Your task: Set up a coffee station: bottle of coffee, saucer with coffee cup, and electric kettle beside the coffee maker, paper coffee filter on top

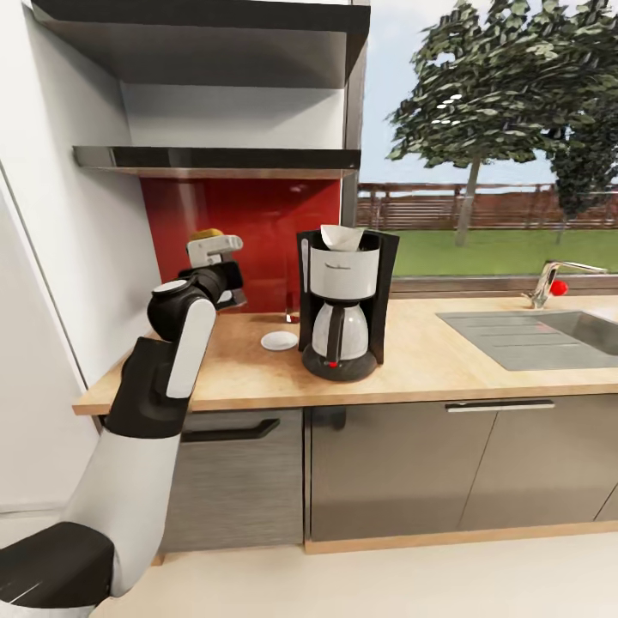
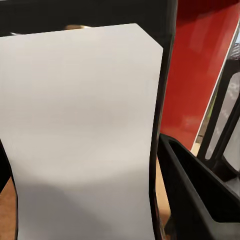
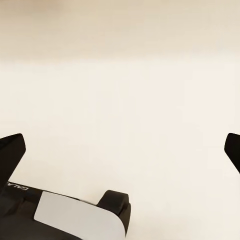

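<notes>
Evidently the left gripper [image 1: 225, 273] is clenched around the bottle of coffee [image 1: 209, 235], whose yellow-brown cap pokes up above the wrist in the head view; in the left wrist view the white label [image 2: 80, 135] sits pressed close between the dark fingers [image 2: 192, 195], which suggests a firm side grasp meant to keep it upright. The bottle hangs above the far left of the kitchen countertop [image 1: 429, 360], below the kitchen shelf [image 1: 215, 159] and in front of the red backsplash [image 1: 257, 215], left of the coffee maker [image 1: 343, 300]. The paper coffee filter [image 1: 341, 237] already sits on top of the machine, and the saucer [image 1: 279, 341] lies on the surface just left of its base, so the free spot for the bottle seems to be further left. The right gripper [image 3: 122, 145] has its fingers spread apart and released, facing a plain pale area.
</notes>
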`<state>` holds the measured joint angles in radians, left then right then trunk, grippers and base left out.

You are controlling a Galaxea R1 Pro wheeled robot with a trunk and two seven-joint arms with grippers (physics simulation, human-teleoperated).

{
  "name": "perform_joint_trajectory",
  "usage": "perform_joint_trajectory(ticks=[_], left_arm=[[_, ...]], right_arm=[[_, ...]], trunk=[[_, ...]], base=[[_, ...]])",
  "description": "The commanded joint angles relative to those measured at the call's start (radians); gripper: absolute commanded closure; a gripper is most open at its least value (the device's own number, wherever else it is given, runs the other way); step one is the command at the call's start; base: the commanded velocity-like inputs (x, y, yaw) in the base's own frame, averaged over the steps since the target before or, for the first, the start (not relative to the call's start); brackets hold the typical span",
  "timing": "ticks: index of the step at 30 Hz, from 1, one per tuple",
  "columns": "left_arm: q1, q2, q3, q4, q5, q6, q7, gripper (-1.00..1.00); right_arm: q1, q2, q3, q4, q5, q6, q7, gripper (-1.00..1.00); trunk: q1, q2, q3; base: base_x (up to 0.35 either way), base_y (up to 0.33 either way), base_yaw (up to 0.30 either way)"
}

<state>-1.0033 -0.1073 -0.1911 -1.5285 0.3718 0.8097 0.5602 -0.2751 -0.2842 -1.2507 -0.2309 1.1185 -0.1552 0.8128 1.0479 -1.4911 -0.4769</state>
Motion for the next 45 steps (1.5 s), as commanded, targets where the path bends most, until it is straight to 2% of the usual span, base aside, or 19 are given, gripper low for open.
perform_joint_trajectory(ticks=[1,13,17,20,21,22,23,24,27,31,33,37,41,42,45], left_arm=[[-0.007,0.0,-0.001,-0.001,0.01,0.008,0.008,1.0],[-0.011,0.0,0.001,-0.001,0.01,0.046,0.009,1.0],[0.012,-0.004,-0.022,0.022,0.017,0.023,-0.006,1.0],[0.029,0.004,-0.039,0.04,0.018,0.002,-0.018,1.0],[0.115,0.021,-0.171,0.12,0.019,-0.171,-0.158,1.0],[0.129,0.031,-0.2,0.122,0.019,-0.215,-0.162,1.0],[0.149,0.053,-0.248,0.124,0.019,-0.287,-0.167,1.0],[0.159,0.07,-0.277,0.125,0.02,-0.33,-0.168,1.0],[0.192,0.11,-0.322,0.125,0.022,-0.401,-0.17,1.0],[0.261,0.133,-0.338,0.125,0.022,-0.494,-0.171,1.0],[0.274,0.139,-0.34,0.126,0.022,-0.524,-0.172,1.0],[0.3,0.168,-0.345,0.128,0.022,-0.583,-0.177,1.0],[0.321,0.172,-0.345,0.131,0.022,-0.602,-0.177,1.0],[0.333,0.172,-0.344,0.133,0.022,-0.635,-0.182,1.0],[0.341,0.173,-0.346,0.151,0.021,-0.68,-0.19,1.0]], right_arm=[[-0.001,0.0,-0.008,-0.001,0.011,-0.006,0.003,-1.0],[-0.001,0.0,-0.008,-0.001,0.011,-0.006,0.003,-1.0],[0.001,-0.001,-0.008,-0.001,0.011,-0.008,0.003,-1.0],[0.001,-0.001,-0.009,-0.001,0.01,-0.009,0.003,-1.0],[0.001,-0.001,-0.009,-0.001,0.01,-0.009,0.003,-1.0],[0.001,-0.001,-0.009,-0.001,0.01,-0.009,0.003,-1.0],[0.002,-0.001,-0.009,-0.001,0.01,-0.009,0.003,-1.0],[0.002,-0.001,-0.009,-0.001,0.01,-0.009,0.003,-1.0],[0.001,-0.001,-0.009,-0.001,0.01,-0.009,0.003,-1.0],[0.001,-0.001,-0.009,-0.001,0.01,-0.009,0.003,-1.0],[0.002,-0.001,-0.009,-0.001,0.011,-0.009,0.003,-1.0],[0.002,-0.001,-0.009,-0.001,0.011,-0.009,0.003,-1.0],[0.001,-0.001,-0.009,-0.001,0.011,-0.009,0.003,-1.0],[0.002,-0.001,-0.009,-0.001,0.011,-0.009,0.003,-1.0],[0.002,-0.001,-0.009,-0.001,0.011,-0.01,0.002,-1.0]], trunk=[[0.0,-0.001,-0.001],[0.0,-0.001,-0.001],[0.0,-0.001,-0.001],[0.0,-0.001,-0.001],[0.0,-0.001,-0.001],[0.0,-0.001,-0.001],[0.0,-0.001,-0.001],[0.0,-0.001,-0.001],[0.0,-0.001,-0.001],[0.0,-0.001,-0.001],[0.0,-0.001,-0.001],[0.0,-0.001,-0.001],[0.0,-0.001,-0.001],[0.0,-0.001,-0.001],[0.0,-0.001,-0.001]], base=[[0.0,0.0,0.0],[0.0,0.0,0.0],[0.0,0.0,0.0],[0.0,0.0,0.0],[0.0,0.0,0.0],[0.0,0.0,0.0],[0.0,0.0,0.0],[0.0,0.0,0.0],[0.0,0.0,0.0],[0.0,0.0,0.0],[0.0,0.0,0.0],[0.0,0.0,0.0],[0.0,0.0,0.0],[0.0,0.0,0.0],[0.0,0.0,0.0]])
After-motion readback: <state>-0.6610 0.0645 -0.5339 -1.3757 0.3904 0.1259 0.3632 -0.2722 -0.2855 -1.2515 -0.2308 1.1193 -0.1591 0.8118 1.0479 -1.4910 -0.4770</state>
